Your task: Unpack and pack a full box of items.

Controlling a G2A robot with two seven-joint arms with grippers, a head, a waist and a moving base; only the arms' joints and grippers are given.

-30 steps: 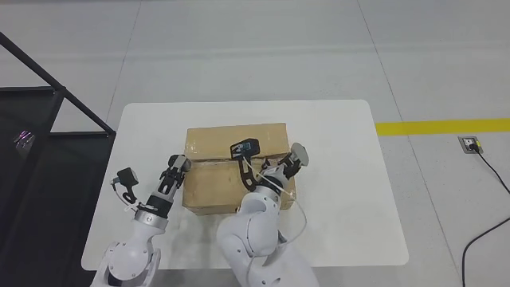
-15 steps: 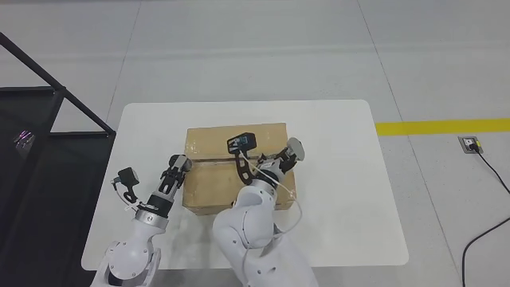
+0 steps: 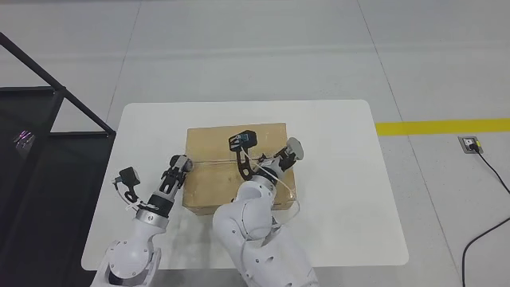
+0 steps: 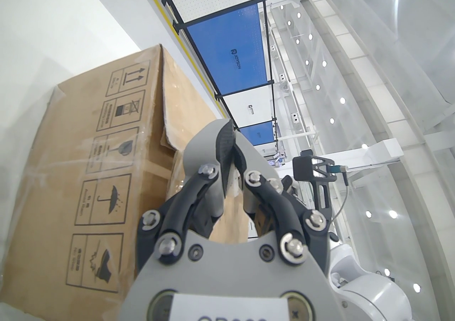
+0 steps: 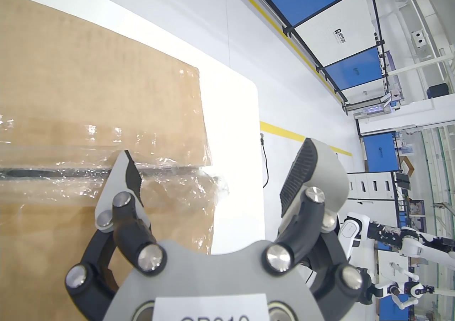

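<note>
Closed cardboard box [image 3: 219,139] sits near the middle of the white surface [image 3: 343,175], flaps down, and the centre seam is covered by clear tape [image 5: 71,166] that is wrinkled and lifting at the right end. The left end effector [image 4: 230,139] is just beside the box's left side wall, the one printed with handling symbols. Its pads are pressed together at the tips, and I cannot tell whether anything is pinched between them. The right end effector [image 5: 217,151] is over the right end of the seam, spread wide and holding nothing. One fingertip is above the taped seam and the other is past the box edge, over the surface.
</note>
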